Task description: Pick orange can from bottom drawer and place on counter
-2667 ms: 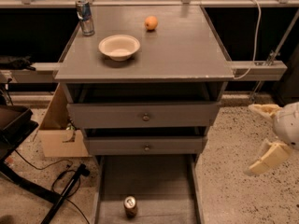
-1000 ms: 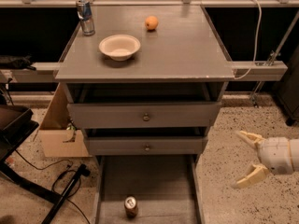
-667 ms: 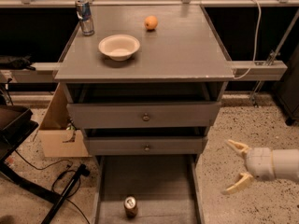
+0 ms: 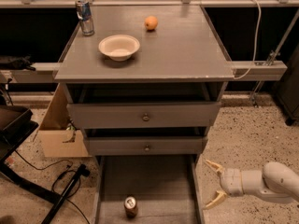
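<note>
The orange can (image 4: 131, 206) stands upright on the floor of the pulled-out bottom drawer (image 4: 159, 181), near its front and left of centre. My gripper (image 4: 210, 183) is open and empty, just right of the drawer's right wall, fingers pointing left toward the drawer. It is level with the can but well to its right. The counter (image 4: 182, 45) is the grey top of the cabinet, above.
On the counter stand a white bowl (image 4: 119, 46), a slim silver-blue can (image 4: 84, 17) at the back left and an orange fruit (image 4: 150, 22). Two upper drawers with knobs are partly open. A cardboard box (image 4: 58, 134) and cables lie left of the cabinet.
My gripper has come down and moved left, from beside the middle drawers to beside the bottom drawer's right wall. The can has not moved.
</note>
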Controlling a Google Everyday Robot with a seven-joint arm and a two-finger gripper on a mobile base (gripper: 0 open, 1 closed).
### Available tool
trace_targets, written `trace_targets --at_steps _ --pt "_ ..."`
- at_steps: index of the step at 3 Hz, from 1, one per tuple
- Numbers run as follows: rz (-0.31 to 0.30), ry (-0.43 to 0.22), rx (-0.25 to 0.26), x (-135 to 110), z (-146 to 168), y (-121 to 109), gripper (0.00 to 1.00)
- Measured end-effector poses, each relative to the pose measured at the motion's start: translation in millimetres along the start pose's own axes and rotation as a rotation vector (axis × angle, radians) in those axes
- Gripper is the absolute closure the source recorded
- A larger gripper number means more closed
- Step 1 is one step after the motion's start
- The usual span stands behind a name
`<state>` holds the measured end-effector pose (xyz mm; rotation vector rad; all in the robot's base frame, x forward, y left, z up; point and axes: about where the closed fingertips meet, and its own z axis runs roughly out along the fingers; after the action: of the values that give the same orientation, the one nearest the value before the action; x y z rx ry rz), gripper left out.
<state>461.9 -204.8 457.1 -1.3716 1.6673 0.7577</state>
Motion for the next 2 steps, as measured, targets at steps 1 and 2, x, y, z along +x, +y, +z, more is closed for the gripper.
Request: trace_targets --at_steps 1,2 --pt "0.000 0.000 0.000 0 0 0 0.00" --pt "-0.002 0.003 -0.050 10 30 0 0.00"
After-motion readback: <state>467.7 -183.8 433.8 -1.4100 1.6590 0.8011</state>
